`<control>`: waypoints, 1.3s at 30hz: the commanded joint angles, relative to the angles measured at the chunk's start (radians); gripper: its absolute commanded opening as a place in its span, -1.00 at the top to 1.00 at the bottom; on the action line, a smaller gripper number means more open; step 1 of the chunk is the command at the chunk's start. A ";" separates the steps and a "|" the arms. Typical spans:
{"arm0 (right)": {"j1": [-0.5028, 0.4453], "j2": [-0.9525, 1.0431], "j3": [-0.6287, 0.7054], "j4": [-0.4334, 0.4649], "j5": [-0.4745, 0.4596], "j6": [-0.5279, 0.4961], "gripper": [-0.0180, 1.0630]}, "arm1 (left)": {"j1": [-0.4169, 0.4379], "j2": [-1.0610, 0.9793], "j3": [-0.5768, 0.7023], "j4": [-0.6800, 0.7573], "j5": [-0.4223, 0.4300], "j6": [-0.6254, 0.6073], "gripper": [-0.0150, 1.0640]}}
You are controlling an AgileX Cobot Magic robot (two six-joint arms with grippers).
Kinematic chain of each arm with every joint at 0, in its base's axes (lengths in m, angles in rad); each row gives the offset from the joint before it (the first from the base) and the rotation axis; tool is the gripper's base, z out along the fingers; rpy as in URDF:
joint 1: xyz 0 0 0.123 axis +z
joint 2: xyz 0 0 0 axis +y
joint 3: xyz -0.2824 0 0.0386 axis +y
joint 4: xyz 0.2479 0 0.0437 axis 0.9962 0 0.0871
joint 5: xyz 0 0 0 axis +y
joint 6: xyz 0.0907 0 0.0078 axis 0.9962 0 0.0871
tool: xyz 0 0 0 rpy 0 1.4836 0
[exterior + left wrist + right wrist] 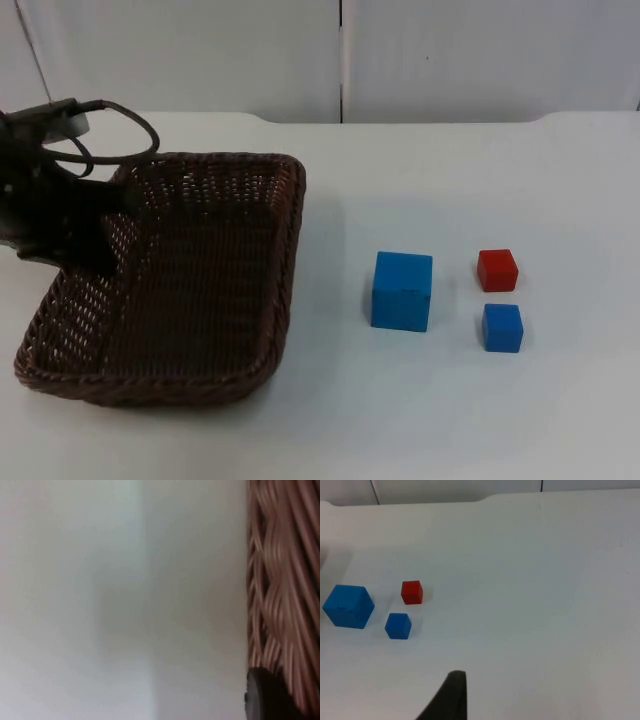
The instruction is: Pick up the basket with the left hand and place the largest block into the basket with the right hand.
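A dark brown woven basket [200,300] lies on the left half of the white table. My left gripper [88,240] is down at the basket's left rim, and the weave [282,580] stands very close in the left wrist view. The largest block, a blue cube [402,290], rests on the table to the right of the basket and appears again as the blue cube [348,606]. My right gripper [451,696] waits above the table, well off to the side of the blocks and touching nothing.
A small red block [497,269] and a small blue block [502,327] sit just right of the large cube, also seen as the red block [412,592] and small blue block [398,625]. The grey partition wall [340,55] closes the table's far side.
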 commanded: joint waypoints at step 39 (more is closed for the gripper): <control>-0.005 0.000 0.003 0.002 -0.011 -0.011 -0.98 | 0.000 -0.564 0.327 -0.060 0.227 -0.133 0.98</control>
